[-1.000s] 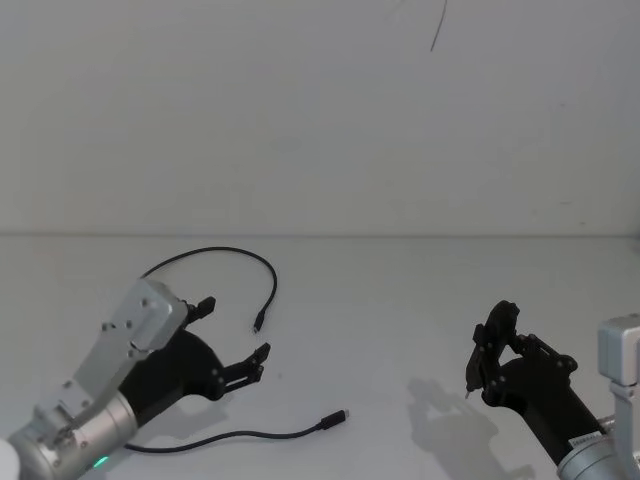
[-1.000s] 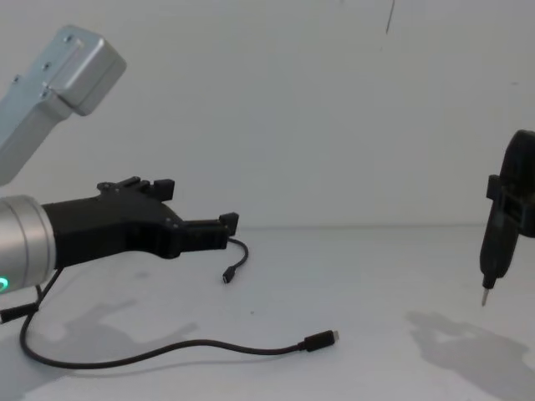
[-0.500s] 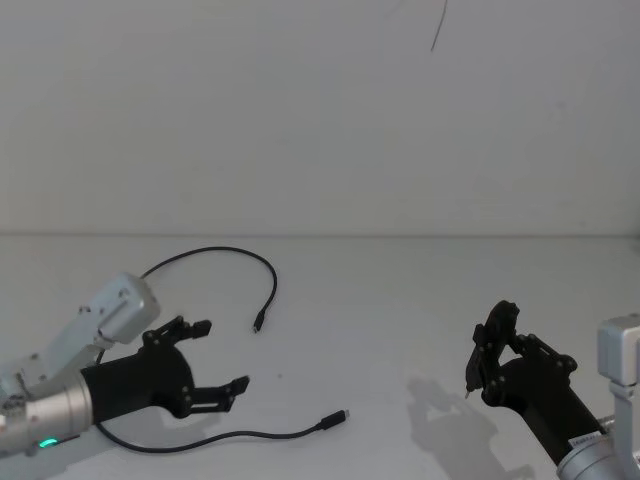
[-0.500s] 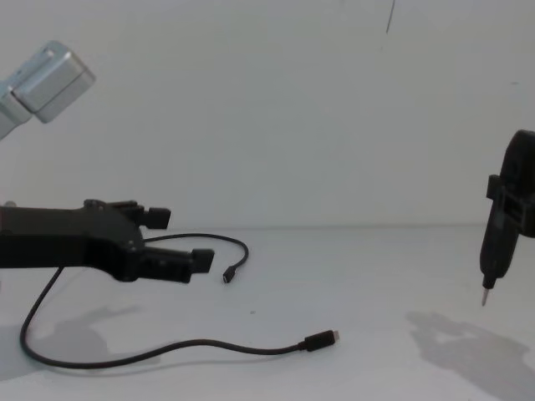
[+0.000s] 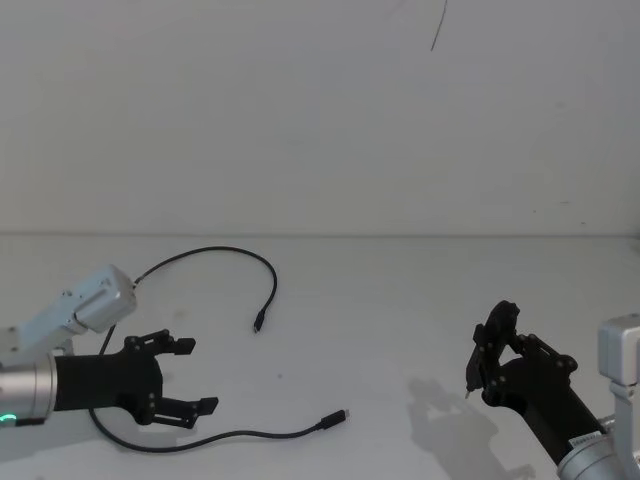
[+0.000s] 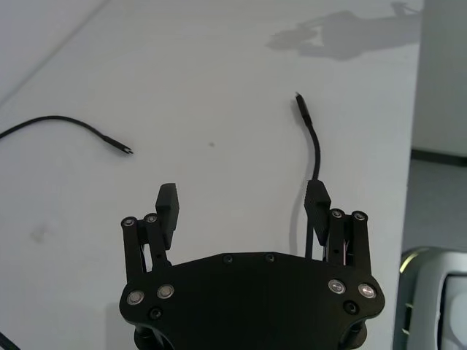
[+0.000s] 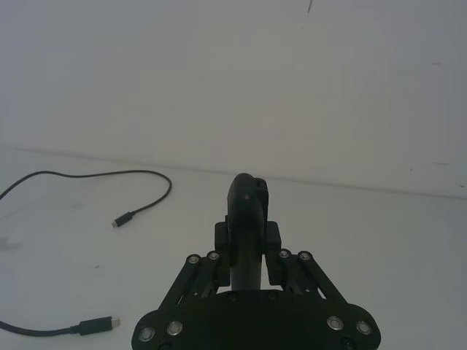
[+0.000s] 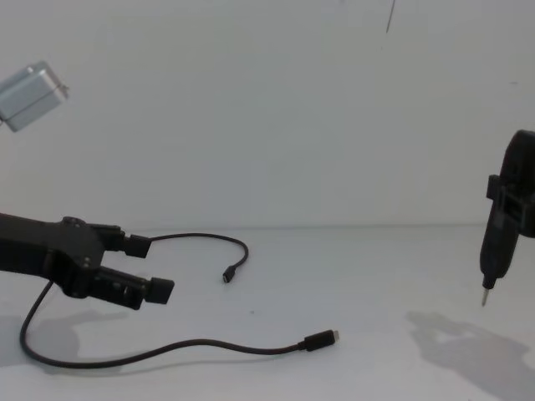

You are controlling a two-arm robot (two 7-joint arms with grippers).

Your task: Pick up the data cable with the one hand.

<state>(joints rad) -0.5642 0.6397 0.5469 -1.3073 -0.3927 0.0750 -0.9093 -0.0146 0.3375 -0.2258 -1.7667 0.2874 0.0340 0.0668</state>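
Observation:
The data cable [image 5: 225, 250] lies in a long loop on the white table. Its small plug [image 5: 258, 325] points toward me, and its larger plug [image 5: 335, 418] rests at the front. My left gripper [image 5: 195, 375], black with a silver wrist and a green ring, hovers open just above the table at the left. It is over the cable's front run [image 8: 209, 344] and nothing sits between its fingers [image 6: 166, 208]. In the left wrist view the cable [image 6: 315, 149] runs up to one finger. My right gripper [image 5: 485, 362] stays at the right, shut on a short black stub with a metal tip [image 8: 483, 297].
The white table [image 5: 400, 300] meets a plain white wall [image 5: 320, 120] at the back. Its side edge [image 6: 413, 146] appears in the left wrist view. Open table surface lies between the two grippers.
My left arm has drawn back to the left and dropped lower, uncovering more of the cable; its gripper stayed open. The cable and the right arm have not moved.

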